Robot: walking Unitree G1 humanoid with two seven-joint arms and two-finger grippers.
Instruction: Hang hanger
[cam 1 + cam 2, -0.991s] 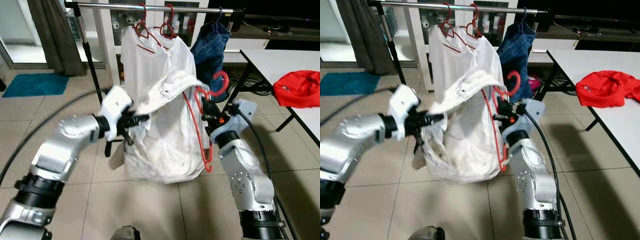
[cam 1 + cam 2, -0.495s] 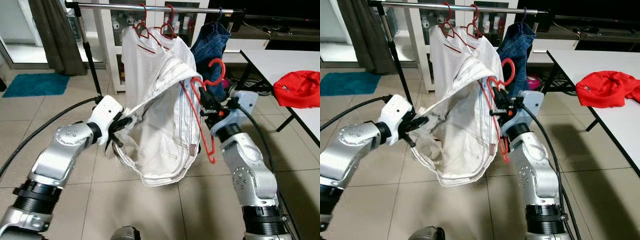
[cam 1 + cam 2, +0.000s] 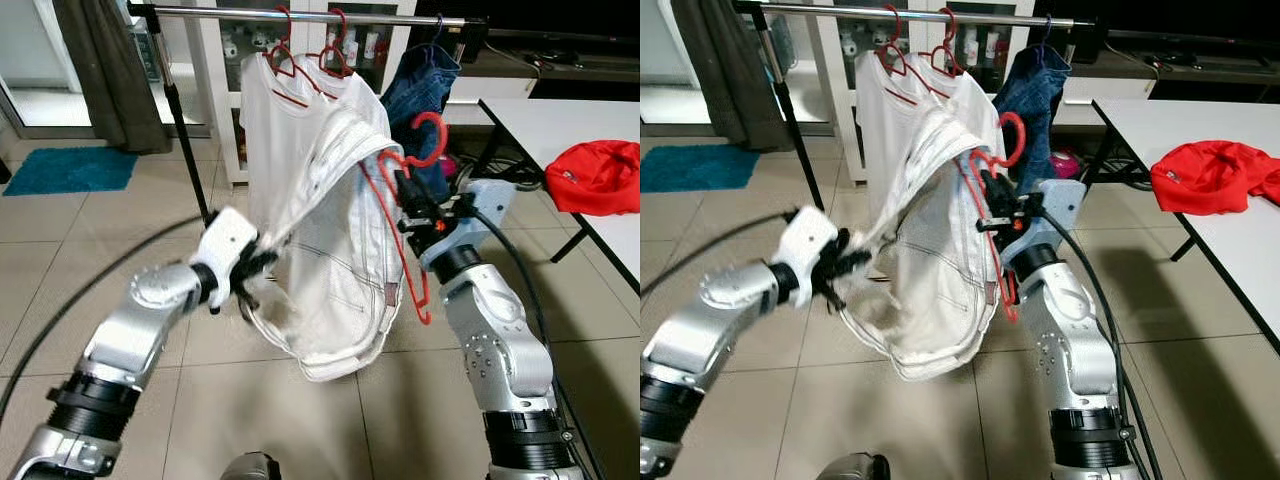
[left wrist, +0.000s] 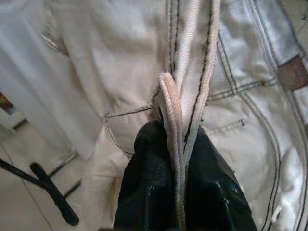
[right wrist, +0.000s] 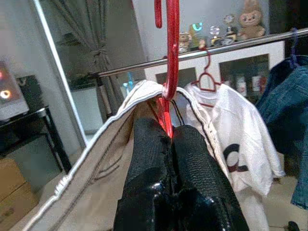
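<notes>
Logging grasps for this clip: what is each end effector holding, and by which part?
Right end effector grips the red hanger at its neck, just below the hook. Left end effector pinches the white garment by a seamed edge.

The left gripper now sits lower and closer to the middle of the scene than 0.5 s ago, its arm more bent, while its fingers stay clamped on the seam of the white garment. The cloth between the 2 grippers hangs steeper and narrower now, and its lower loop sags lower toward the floor than before. Compared with 1 s ago, the red hanger in the right gripper stands higher, its hook nearer the jeans, and the garment's bundled heap has opened out into a long drape.
</notes>
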